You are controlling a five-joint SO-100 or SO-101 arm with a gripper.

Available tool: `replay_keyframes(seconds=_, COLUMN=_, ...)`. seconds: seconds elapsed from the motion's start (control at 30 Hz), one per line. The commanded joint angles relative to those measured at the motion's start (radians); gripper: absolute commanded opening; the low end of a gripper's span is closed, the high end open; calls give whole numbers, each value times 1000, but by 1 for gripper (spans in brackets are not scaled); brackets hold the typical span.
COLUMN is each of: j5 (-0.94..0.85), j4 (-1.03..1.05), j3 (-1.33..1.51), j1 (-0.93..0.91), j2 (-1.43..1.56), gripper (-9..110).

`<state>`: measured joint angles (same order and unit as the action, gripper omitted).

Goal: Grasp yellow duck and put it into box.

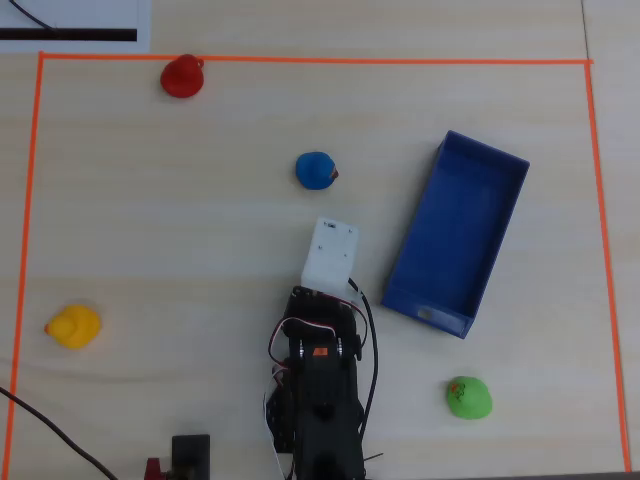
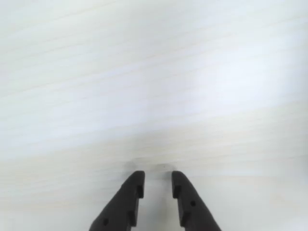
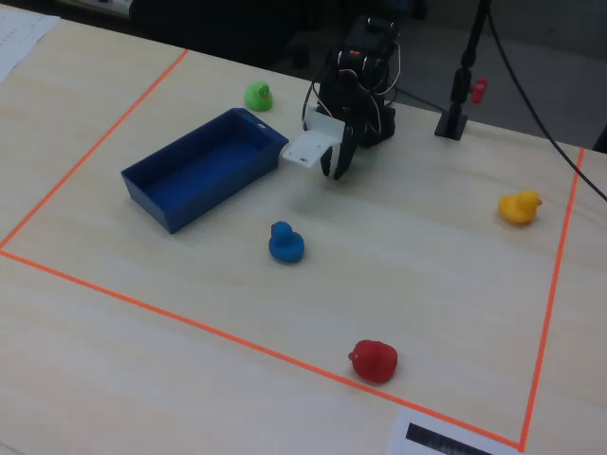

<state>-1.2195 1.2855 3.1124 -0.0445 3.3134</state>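
The yellow duck (image 1: 73, 326) sits alone near the left tape line in the overhead view, and at the right (image 3: 519, 208) in the fixed view, far from the arm. The blue box (image 1: 455, 240) lies empty to the right of the arm, and shows at the left (image 3: 204, 166) in the fixed view. My gripper (image 2: 157, 178) hovers low over bare table left of the box, on the near side of the blue duck, fingers slightly open with nothing between them. In the fixed view the gripper (image 3: 337, 171) points down under the white wrist housing (image 1: 330, 255), which hides it from overhead.
A blue duck (image 1: 316, 170) sits just beyond the gripper. A red duck (image 1: 183, 76) rests at the far tape line and a green duck (image 1: 468, 397) near the box's labelled end. Orange tape (image 1: 300, 60) frames the work area. A black stand (image 3: 455, 118) rises beside the arm base.
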Motion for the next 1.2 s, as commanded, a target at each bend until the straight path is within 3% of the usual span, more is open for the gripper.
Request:
replay_keyframes(seconds=0.0, j5=3, j4=20, j3=-2, j1=-2, j2=-3, gripper=5)
replay_keyframes(seconds=0.47, j5=3, j4=20, j3=-2, j1=-2, j2=-3, gripper=6)
replay_keyframes(seconds=1.03, j5=2, j4=18, j3=-2, j1=-2, j2=-3, gripper=0)
replay_keyframes(seconds=1.07, j5=6, j4=17, j3=-2, j1=-6, j2=-3, gripper=1)
replay_keyframes(seconds=1.17, j5=-51, j4=6, j3=-8, j1=-9, j2=-15, gripper=20)
